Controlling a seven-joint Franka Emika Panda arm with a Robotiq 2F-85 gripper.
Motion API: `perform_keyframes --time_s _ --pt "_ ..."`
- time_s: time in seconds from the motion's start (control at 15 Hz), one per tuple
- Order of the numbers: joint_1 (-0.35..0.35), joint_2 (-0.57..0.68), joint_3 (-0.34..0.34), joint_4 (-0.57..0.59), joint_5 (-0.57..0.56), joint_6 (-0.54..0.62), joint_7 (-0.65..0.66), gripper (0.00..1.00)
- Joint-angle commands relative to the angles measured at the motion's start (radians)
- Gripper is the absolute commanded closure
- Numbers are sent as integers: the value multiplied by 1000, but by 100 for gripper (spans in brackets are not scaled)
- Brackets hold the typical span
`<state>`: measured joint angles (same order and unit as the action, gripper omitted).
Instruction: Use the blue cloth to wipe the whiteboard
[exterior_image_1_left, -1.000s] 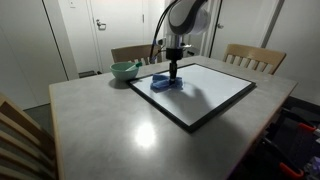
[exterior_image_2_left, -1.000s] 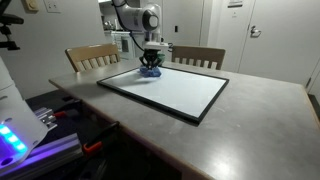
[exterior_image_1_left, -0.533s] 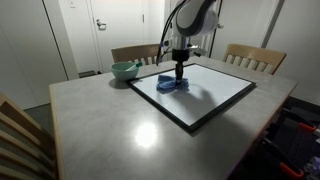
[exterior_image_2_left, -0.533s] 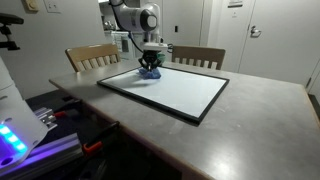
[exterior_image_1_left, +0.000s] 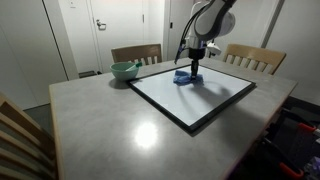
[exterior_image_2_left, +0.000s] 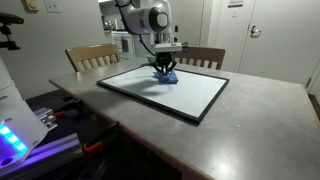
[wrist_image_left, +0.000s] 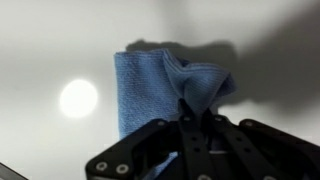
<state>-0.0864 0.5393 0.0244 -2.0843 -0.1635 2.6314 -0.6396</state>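
Note:
The blue cloth lies bunched on the whiteboard, a black-framed white board on the grey table. My gripper is shut on the blue cloth and presses it against the board near its far edge. In an exterior view the cloth and gripper sit at the board's back edge. In the wrist view the cloth is pinched between the black fingers, bunched up on the white surface.
A green bowl stands on the table beside the board's corner. Wooden chairs stand behind the table, another chair at the near corner. A reflection spot shows on the board.
My gripper has dragged the blue cloth across the whiteboard, along its far side away from the green bowl.

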Motion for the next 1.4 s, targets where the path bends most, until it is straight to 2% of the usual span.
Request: perform_keyframes --time_s 0.0,0.2,0.4,0.53,0.67,0.93,1.2,1.33 --pt "-37 -8 27 -39 6 5 -2 97" --pt "-53 -4 105 -36 49 12 -47 97" --pt "-70 -4 207 -27 120 -38 -124 97" --pt "-66 -8 245 -27 163 -74 -160 97" --pt "-59 -13 251 -31 186 -95 -170 97" --pt "-33 -48 154 -73 126 -92 -103 97" --pt "-25 -64 41 -110 43 -13 -22 97" --pt "-21 -50 8 -102 5 12 18 97"
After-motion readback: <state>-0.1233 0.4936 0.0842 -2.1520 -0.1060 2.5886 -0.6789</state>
